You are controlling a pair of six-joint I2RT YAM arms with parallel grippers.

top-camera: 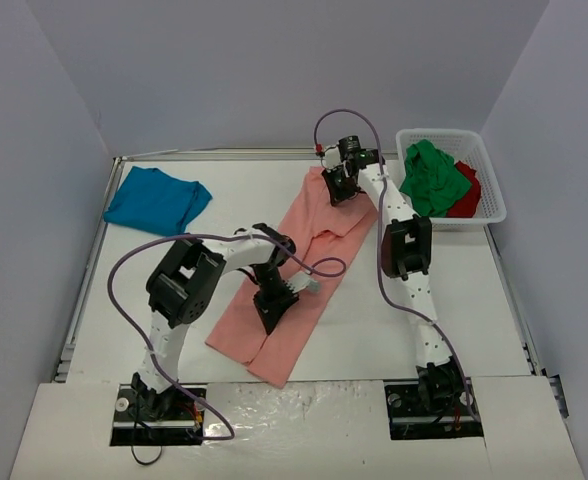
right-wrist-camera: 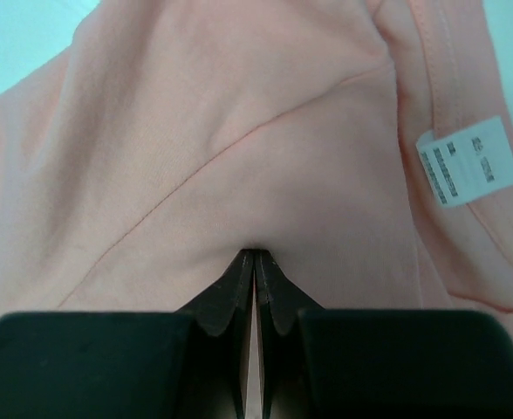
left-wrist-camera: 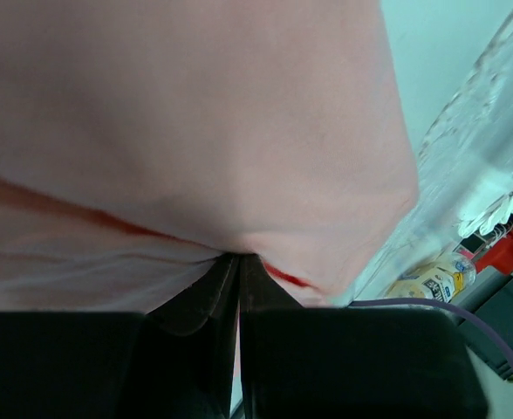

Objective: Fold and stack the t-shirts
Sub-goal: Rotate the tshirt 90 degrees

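Observation:
A salmon-pink t-shirt (top-camera: 304, 270) lies folded lengthwise in a long strip across the middle of the table. My left gripper (top-camera: 270, 318) is shut on its near part; in the left wrist view (left-wrist-camera: 237, 258) the pink cloth (left-wrist-camera: 195, 131) bunches at the closed tips. My right gripper (top-camera: 336, 190) is shut on the far end; in the right wrist view (right-wrist-camera: 255, 253) the cloth (right-wrist-camera: 239, 131) is pinched, with a white label (right-wrist-camera: 468, 160) at the right. A folded teal-blue t-shirt (top-camera: 156, 200) lies at the far left. Green (top-camera: 432, 180) and red (top-camera: 468, 192) t-shirts sit in the basket.
A white mesh basket (top-camera: 494, 190) stands at the far right of the table. Purple cables loop off both arms above the table. Grey walls close in the table on three sides.

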